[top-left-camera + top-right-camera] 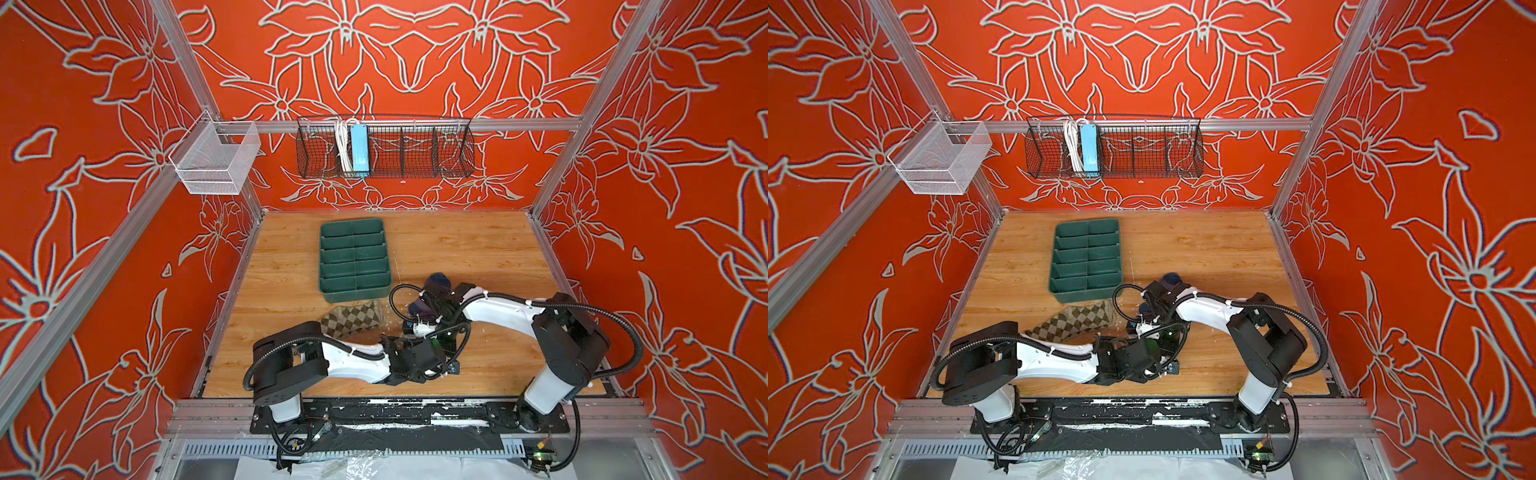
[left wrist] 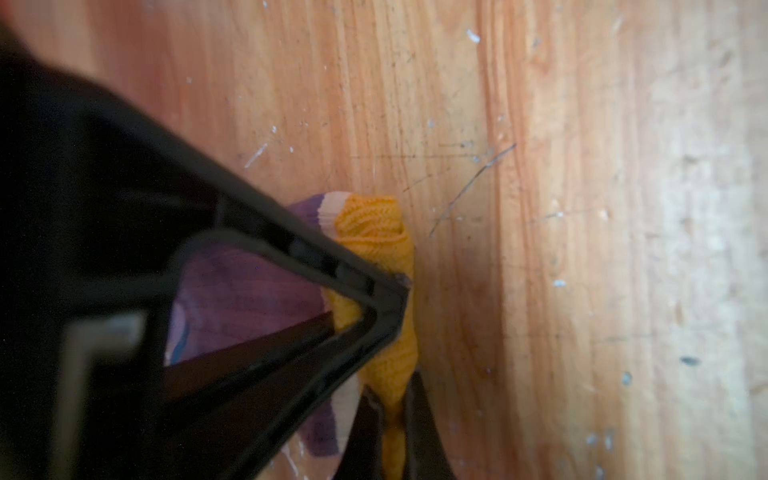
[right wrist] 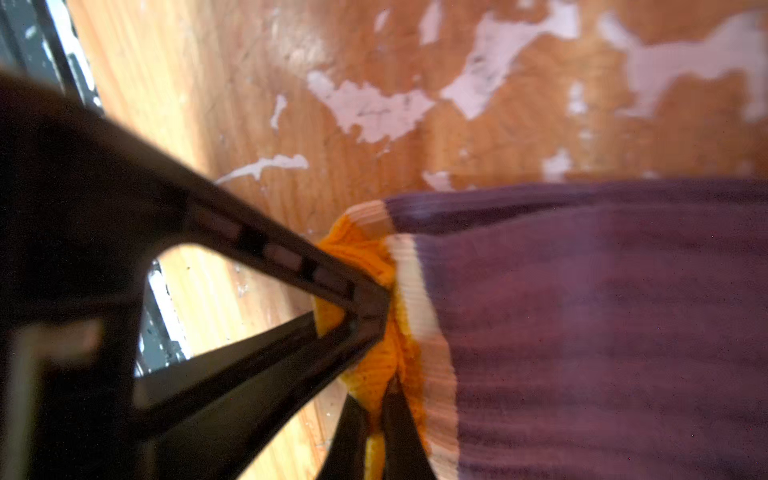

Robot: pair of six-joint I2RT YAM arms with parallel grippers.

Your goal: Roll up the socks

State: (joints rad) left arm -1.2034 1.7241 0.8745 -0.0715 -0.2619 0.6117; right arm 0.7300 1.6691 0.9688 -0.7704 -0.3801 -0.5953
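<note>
— Our count?
— On the worktop (image 1: 478, 257): one argyle sock (image 1: 353, 320), one purple sock (image 3: 582, 311), one tray (image 1: 357, 294). One wire basket (image 1: 415, 158) holds a power strip (image 1: 359, 149).
— Left claw (image 2: 395, 340) and right claw (image 3: 386, 349) both clamp the purple sock's cuff.

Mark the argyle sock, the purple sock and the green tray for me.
argyle sock (image 1: 353, 318): in a top view, middle of its diamond pattern.
purple sock (image 3: 602, 311): right wrist view, purple leg fabric.
green tray (image 1: 353, 294): in a top view, near outer wall.
</note>
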